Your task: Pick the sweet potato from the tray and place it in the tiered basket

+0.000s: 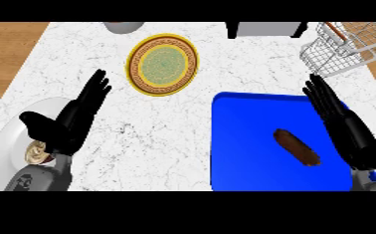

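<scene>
Sweet potato (297, 147) lies on blue tray (249, 128), right of centre, bare tray around. Right hand (343, 123) over tray's right edge, fingers straight, empty. Wire tiered basket (334, 54) at counter's far right. Left hand (73, 113) open at left.

Readable text: none on any surface.
Plate (162, 64): ornamental rim pattern only, no letters or numbers.

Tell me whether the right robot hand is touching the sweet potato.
Apart. The head view shows blue tray between the right robot hand and the sweet potato.
</scene>
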Motion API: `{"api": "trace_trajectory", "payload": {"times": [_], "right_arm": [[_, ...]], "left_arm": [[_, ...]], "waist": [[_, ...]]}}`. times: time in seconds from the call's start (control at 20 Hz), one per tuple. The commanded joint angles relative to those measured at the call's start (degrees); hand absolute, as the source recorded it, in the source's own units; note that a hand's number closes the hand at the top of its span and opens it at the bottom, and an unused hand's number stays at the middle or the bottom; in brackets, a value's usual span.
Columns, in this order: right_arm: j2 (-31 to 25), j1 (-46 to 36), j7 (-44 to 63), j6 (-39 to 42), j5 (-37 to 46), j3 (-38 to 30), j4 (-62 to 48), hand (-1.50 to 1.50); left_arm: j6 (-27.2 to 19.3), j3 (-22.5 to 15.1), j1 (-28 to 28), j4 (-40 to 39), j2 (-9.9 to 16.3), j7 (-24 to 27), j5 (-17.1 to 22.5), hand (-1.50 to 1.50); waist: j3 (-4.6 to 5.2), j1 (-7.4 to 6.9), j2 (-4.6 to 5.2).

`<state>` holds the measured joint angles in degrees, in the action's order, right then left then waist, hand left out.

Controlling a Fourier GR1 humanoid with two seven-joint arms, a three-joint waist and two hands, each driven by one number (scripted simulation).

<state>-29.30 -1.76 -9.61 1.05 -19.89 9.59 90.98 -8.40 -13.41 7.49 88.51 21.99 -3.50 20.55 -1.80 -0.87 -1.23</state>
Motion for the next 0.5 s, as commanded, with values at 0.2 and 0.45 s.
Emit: {"api": "trace_trajectory", "payload": {"times": [0.2,0.45], "right_arm": [[-5.44,-14.28,0.43,26.65,-11.05,4.40,1.29,1.50],[-6.33,-14.63,5.74,36.60,-17.20,7.77,-8.97,-1.50]], "left_arm": [[-5.90,-0.45,3.29,0.30,-0.64,4.24,-8.09,0.00],[-8.42,-2.25,6.09,-0.04,-2.76,2.70,-10.37,0.00]], "waist": [[1.63,-3.34,1.73],[1.58,-3.82,3.13]]}}
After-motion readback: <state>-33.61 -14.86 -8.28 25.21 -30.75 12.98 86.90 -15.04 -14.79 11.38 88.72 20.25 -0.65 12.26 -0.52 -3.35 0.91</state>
